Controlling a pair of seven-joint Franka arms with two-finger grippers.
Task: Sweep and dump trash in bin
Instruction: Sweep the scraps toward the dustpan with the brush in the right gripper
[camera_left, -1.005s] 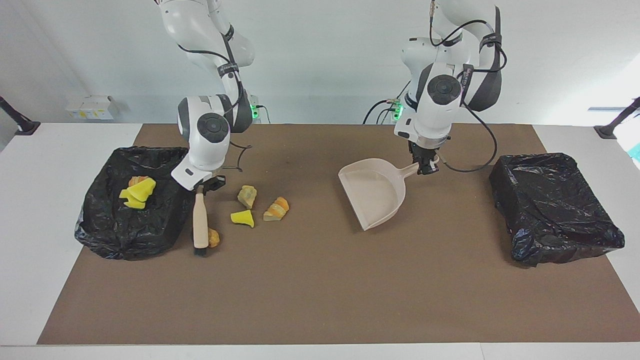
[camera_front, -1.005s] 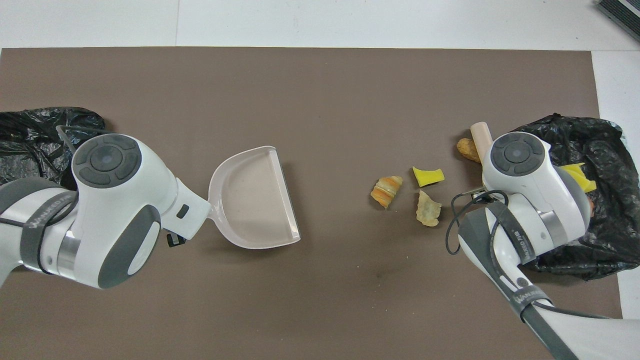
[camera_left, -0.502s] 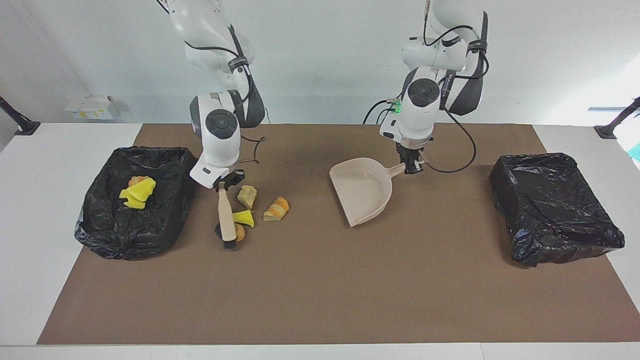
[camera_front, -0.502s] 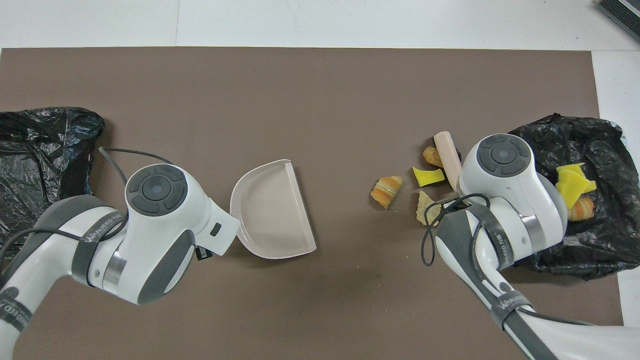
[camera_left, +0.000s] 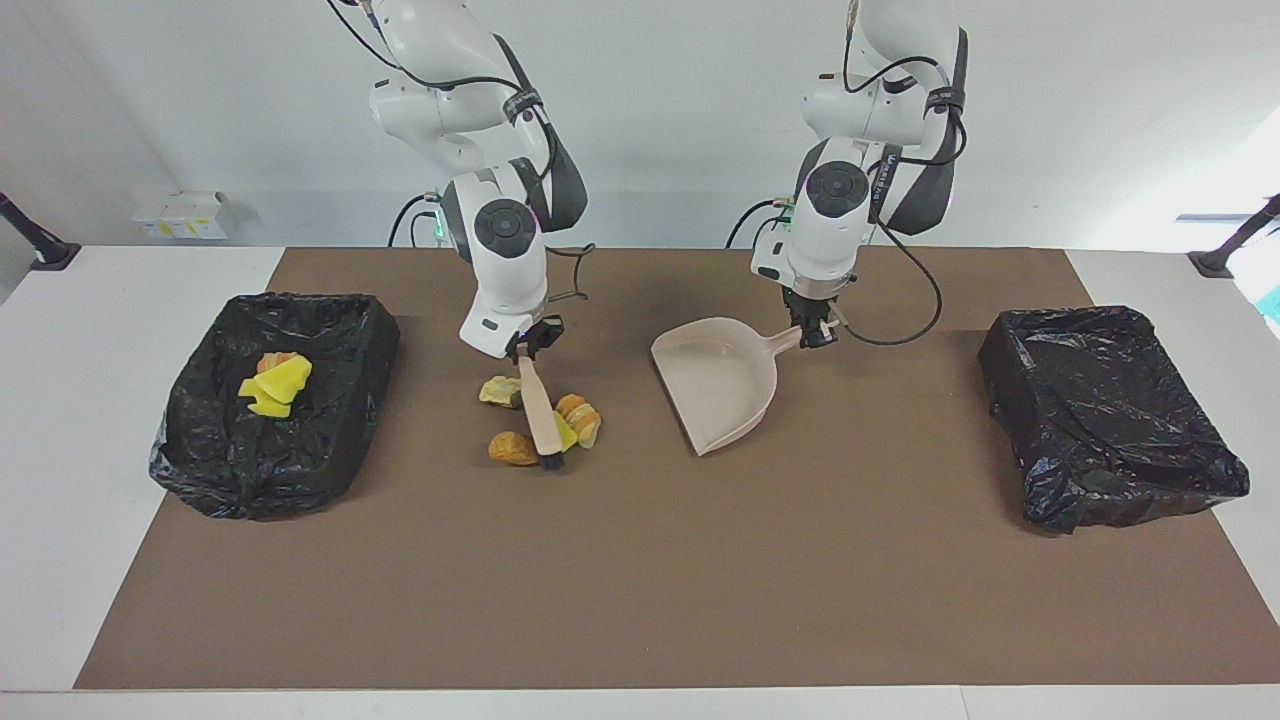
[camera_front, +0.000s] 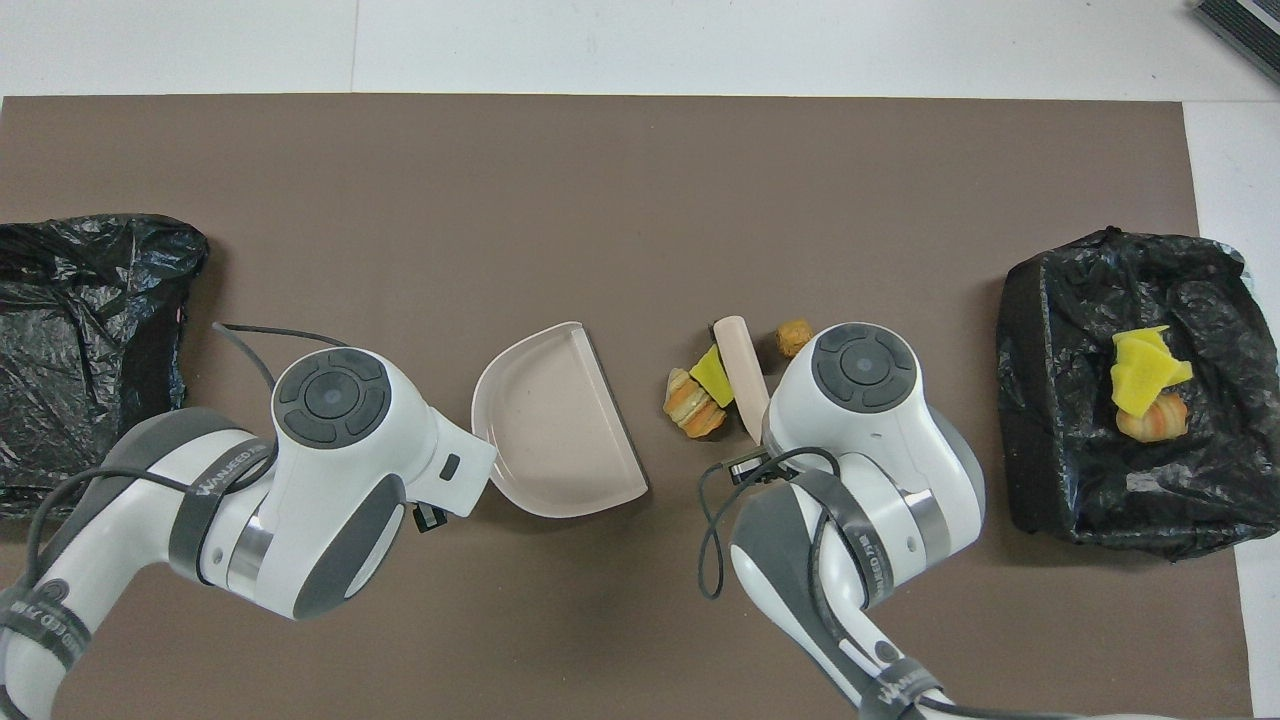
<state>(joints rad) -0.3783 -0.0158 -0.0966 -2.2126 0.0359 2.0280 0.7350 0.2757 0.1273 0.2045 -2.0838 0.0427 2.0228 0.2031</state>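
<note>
Facing view shows the loose trash (camera_left: 545, 425) bunched on the mat beside the dustpan (camera_left: 722, 385), toward the right arm's end of the table: a striped orange lump and a yellow wedge on the dustpan's side of the brush (camera_left: 540, 410), a tan lump and an orange lump on its other side. More yellow and orange pieces already lie in the bin (camera_left: 275, 395) well apart from the dustpan, at the right arm's end (a second bin (camera_left: 1105, 410) at the left arm's end shows none).

By the look of it, the step in hand is sweeping the pile toward the dustpan. Next, the brush must gather the two lumps it has left on its off side and push everything over the dustpan's open lip, which faces the pile.

The right gripper (camera_left: 530, 345) pinches the brush's handle top, with the bristles down on the mat among the trash. The left gripper (camera_left: 818, 335) is clamped on the dustpan's handle, with the pan's lip low at the mat.
</note>
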